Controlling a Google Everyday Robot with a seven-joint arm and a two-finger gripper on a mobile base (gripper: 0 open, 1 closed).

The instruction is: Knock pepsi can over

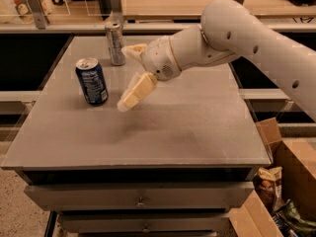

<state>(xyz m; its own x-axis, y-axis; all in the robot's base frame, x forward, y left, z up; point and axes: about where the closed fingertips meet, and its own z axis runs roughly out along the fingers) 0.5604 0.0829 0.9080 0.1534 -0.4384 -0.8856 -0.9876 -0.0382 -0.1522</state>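
Right now I see a grey counter (187,127) from above and in front, with the robot's white arm (247,33) reaching in from the upper right. The gripper (122,78) hangs over the left half of the counter, pointing left. Its two pale fingers are spread wide apart, one high near the back and one angled down toward the counter top, and nothing is held between them.

The pepsi can (92,81), dark blue with a silver top, stands upright on the left part of the counter. It sits just to the left of the lower finger (136,92), close to it but with a small gap between them.

A taller, slim silver can (115,43) stands upright behind it, near the counter's back edge, just beside the upper finger.

Below the counter top I see two drawer fronts (140,199). An open cardboard box (296,177) sits on the floor at the lower right.
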